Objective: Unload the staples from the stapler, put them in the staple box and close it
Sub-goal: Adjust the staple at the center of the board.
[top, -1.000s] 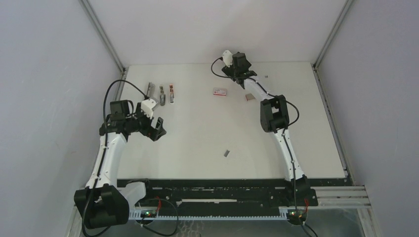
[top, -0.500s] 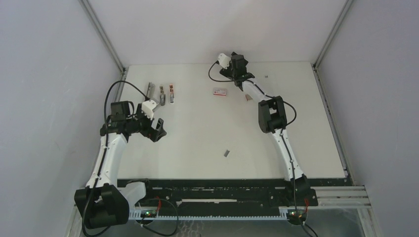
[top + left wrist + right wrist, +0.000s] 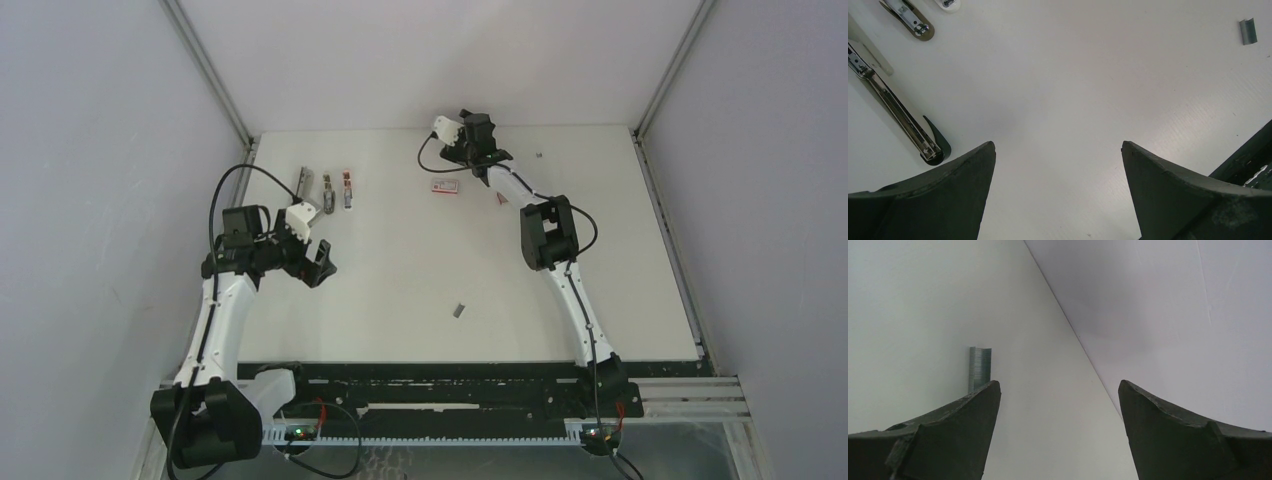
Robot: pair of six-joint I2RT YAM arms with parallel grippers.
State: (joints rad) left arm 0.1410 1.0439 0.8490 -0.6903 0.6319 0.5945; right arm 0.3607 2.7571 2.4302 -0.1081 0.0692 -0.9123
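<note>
Staples (image 3: 980,368) just ahead of right end effector (image 3: 1058,388), left-finger side.

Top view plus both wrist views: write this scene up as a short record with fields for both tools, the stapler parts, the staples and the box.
left tool: open, empty, over bare table
right tool: open, empty, at the table's far edge
stapler parts: three pieces side by side, far left, untouched
staple block: loose, alone, towards the middle of the table
staple strip: on the table, partly hidden behind a right tool finger
box: flat, close to the right tool
</note>
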